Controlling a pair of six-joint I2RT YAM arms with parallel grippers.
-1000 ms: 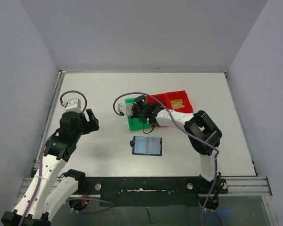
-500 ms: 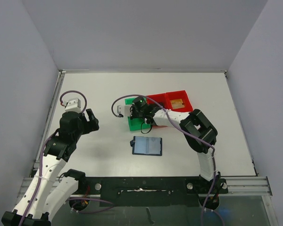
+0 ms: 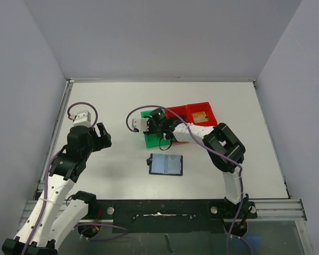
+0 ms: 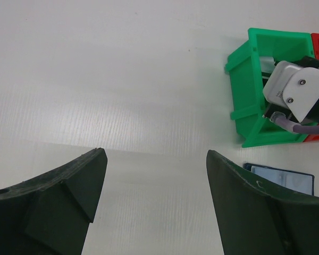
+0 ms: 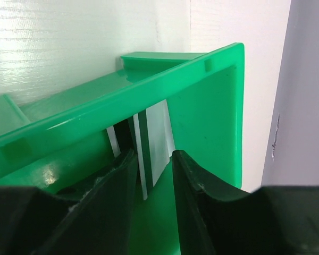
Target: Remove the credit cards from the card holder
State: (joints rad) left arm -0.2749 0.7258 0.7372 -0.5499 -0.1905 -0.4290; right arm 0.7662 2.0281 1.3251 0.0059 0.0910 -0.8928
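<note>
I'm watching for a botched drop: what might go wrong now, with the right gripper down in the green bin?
The silver-grey card stands on edge between the parted jaws of the right gripper, so it may cling to a finger and lift out. The fingers sit close to the wall of the green bin; pulling up could catch and shift it.

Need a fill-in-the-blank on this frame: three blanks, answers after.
1. The gold-tan flat card lies in the ___ plastic bin.
2. The right gripper reaches into the ___ plastic bin, a silver-grey card between its fingers.
3. The dark navy bifold card holder on the white table is not folded shut but ___.
Answers: red; green; open.
</note>
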